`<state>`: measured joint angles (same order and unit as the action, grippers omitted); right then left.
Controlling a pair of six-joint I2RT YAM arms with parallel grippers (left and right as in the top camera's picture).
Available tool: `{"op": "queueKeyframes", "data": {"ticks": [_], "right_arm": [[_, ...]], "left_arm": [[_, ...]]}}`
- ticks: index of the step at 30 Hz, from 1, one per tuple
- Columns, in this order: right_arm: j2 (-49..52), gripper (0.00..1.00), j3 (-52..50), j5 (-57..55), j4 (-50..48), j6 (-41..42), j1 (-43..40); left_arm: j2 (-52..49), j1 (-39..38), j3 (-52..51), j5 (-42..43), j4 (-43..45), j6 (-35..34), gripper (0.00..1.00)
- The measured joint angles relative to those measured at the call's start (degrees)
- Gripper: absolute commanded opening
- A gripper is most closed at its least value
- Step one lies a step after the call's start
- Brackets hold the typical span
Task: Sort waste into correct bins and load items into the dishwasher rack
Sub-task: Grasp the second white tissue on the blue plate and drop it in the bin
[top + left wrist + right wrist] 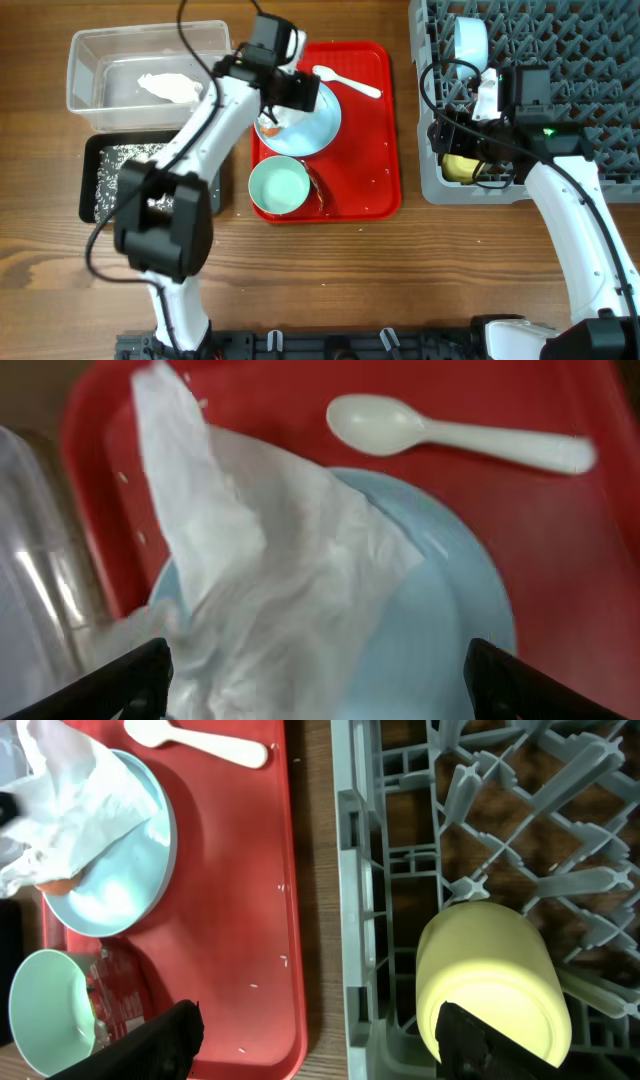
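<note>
My left gripper [320, 695] hangs open over the pale blue plate [440, 610] on the red tray. A crumpled white napkin [270, 560] lies on the plate between the spread fingers, touching neither. An orange carrot piece [60, 885] peeks from under the napkin. The white spoon [450, 435] lies beyond the plate, and the mint-green bowl [280, 185] stands in front of it. My right gripper [320, 1045] is open at the near left corner of the dishwasher rack [530, 110]. The yellow cup [490, 970] lies in the rack by its right finger. A pale blue bowl [470, 40] stands farther back.
The clear tub [90, 60] at the back left holds another napkin [170, 88]. The black tray [95, 150] in front of it holds rice grains [115, 170]. A red printed pattern shows on the outside of the mint bowl on the red tray [365, 150].
</note>
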<state>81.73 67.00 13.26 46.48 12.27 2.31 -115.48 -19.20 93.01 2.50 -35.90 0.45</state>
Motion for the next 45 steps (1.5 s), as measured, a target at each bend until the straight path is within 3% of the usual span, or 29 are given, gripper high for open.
{"op": "queueKeyframes", "data": {"ticks": [3, 5, 7, 9, 19, 20, 21, 23, 26, 29, 32, 33, 37, 38, 45], "right_arm": [[0.0, 0.78, 0.0, 0.0, 0.3, -0.2, 0.0], [0.0, 0.79, 0.0, 0.0, 0.3, -0.2, 0.0], [0.0, 0.79, 0.0, 0.0, 0.3, -0.4, 0.0], [0.0, 0.79, 0.0, 0.0, 0.3, -0.4, 0.0], [0.0, 0.79, 0.0, 0.0, 0.5, -0.4, 0.0], [0.0, 0.79, 0.0, 0.0, 0.5, -0.4, 0.0], [0.0, 0.79, 0.0, 0.0, 0.5, -0.4, 0.0], [0.0, 0.79, 0.0, 0.0, 0.5, -0.6, 0.0], [0.0, 0.79, 0.0, 0.0, 0.5, -0.6, 0.0], [0.0, 0.79, 0.0, 0.0, 0.5, -0.6, 0.0], [0.0, 0.78, 0.0, 0.0, 0.5, -0.6, 0.0], [0.0, 0.79, 0.0, 0.0, 0.5, -0.6, 0.0], [0.0, 0.79, 0.0, 0.0, 0.7, -0.6, 0.0], [0.0, 0.78, 0.0, 0.0, 0.7, -0.6, 0.0], [0.0, 0.79, 0.0, 0.0, 0.7, -0.6, 0.0]], "left_arm": [[-5.4, -0.1, 0.0, 0.0, 1.0, 0.8, 0.91], [-6.4, 0.1, 0.0, 0.0, 1.7, 0.9, 0.79], [-6.4, 0.1, 0.0, 0.0, 3.1, 1.4, 0.35], [-6.4, 0.1, 0.0, 0.0, 3.6, 1.1, 0.04], [-6.0, 0.1, 0.1, -0.1, 3.1, 0.5, 0.04], [-5.0, 0.1, 0.3, -0.3, 3.1, 0.5, 0.20], [-4.3, 0.1, 0.6, -0.5, 3.1, 0.5, 0.45], [-1.9, 0.1, 1.0, -1.2, 2.7, 0.7, 0.70], [0.5, 0.1, 2.1, -2.0, 1.8, 1.9, 0.86], [-1.2, 0.1, 2.1, -3.0, 2.2, 2.7, 0.90], [-5.9, 0.1, 2.1, -3.6, 2.9, 2.8, 0.84], [-7.4, 0.1, 2.1, -3.7, 2.9, 2.9, 0.75], [-11.0, 0.1, 2.0, -4.2, 3.6, 3.5, 0.11], [-11.0, 0.1, 2.0, -4.2, 4.3, 3.5, 0.04], [-10.2, -0.1, 2.3, -4.2, 4.4, 3.1, 0.04]]}}
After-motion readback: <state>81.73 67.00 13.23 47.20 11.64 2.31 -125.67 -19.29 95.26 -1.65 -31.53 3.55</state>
